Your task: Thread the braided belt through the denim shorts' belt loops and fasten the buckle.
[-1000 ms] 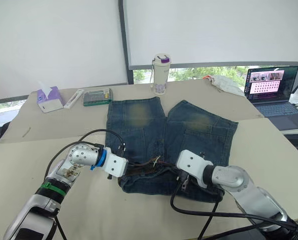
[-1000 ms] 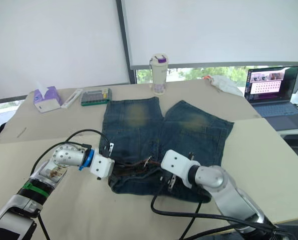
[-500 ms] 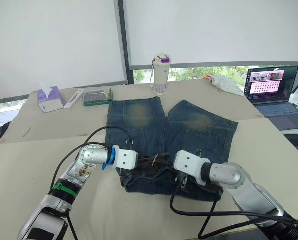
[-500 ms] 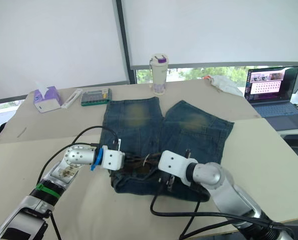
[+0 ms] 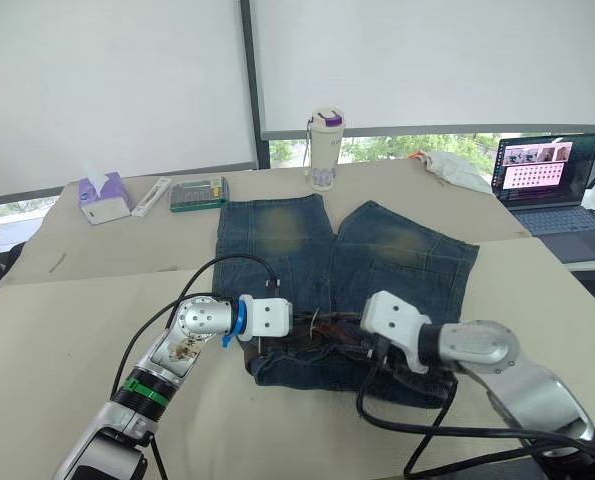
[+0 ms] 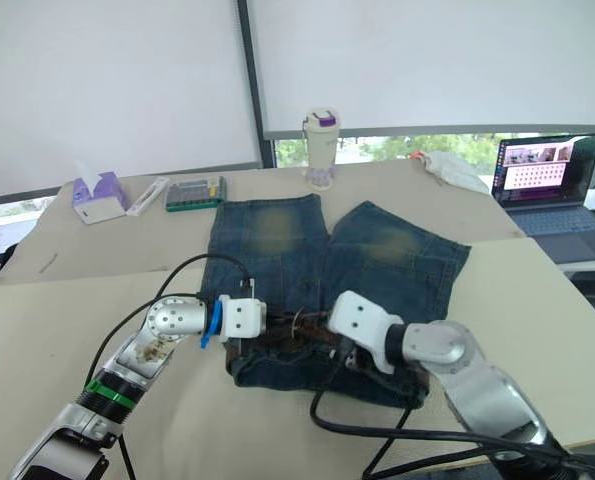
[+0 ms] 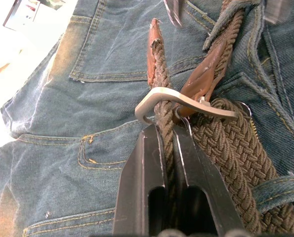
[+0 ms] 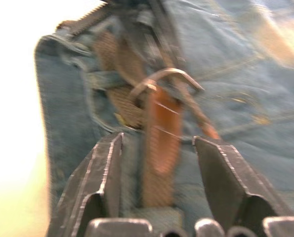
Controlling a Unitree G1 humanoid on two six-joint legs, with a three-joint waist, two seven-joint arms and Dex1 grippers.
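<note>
Looks like we're at the buckling step. Left pincer is clamped tight on the braided belt tip, already poked through the buckle. Right pincer sits wide open, holding nothing, straddling the strap at the denim shorts waistband. Next: probably pull the tip on through.

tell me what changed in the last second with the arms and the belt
The left end effector has slid along the waistband toward the middle of the denim shorts, shut on the braided belt just behind the buckle. The right end effector has edged slightly outward, open, with the belt's leather end between its fingers. The shorts, tissue box, bottle and laptop stayed put.
</note>
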